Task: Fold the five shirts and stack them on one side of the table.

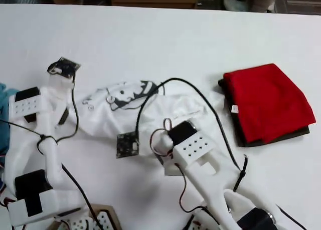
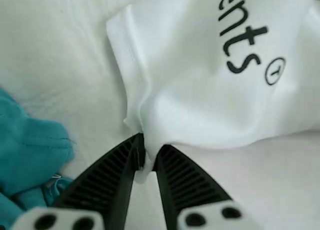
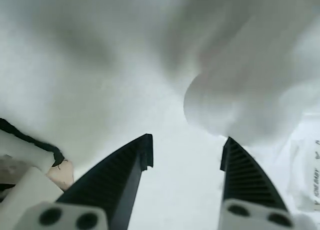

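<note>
Mid-frame on the table [image 1: 150, 34] lies the white shirt [image 1: 165, 112]. The left gripper [image 2: 146, 157] pinches its edge; the right gripper [image 3: 186, 147] is spread over cloth. Best: right gripper grabs matching edge, both fold evenly, no dragging.

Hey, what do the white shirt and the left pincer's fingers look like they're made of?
The white shirt looks like soft matte knit, probably cotton: it creases, bunches and shows a stitched hem. The left pincer's fingers look like matte black plastic, with ribbed faces.
</note>
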Controlling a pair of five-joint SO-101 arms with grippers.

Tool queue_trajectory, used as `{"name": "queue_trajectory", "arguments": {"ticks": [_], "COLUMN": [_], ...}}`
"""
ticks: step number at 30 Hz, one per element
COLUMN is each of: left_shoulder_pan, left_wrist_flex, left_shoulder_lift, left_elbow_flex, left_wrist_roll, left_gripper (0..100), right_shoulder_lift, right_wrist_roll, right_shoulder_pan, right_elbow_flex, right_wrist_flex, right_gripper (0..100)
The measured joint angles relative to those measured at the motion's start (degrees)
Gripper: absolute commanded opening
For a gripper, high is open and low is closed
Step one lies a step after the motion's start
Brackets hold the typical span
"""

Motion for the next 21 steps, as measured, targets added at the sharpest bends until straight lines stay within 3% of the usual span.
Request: {"name": "queue_trajectory", "arguments": {"ticks": [14, 21], "left_shoulder_pan": [0.0, 0.0], "left_wrist_flex": [0.0, 0.0], "left_shoulder_lift": [0.0, 0.0], "left_elbow_flex": [0.0, 0.0], "left_wrist_roll": [0.0, 0.0], "left_gripper": [2, 2], "right_shoulder_lift": [4.4, 9.4], "right_wrist_roll": [0.0, 2.0], "right_shoulder_pan": [0.2, 4.2], "right_elbow_flex": [6.9, 6.6], "right_wrist_flex": [-17.2, -22.0], "right_gripper": [22.8, 14.2]}}
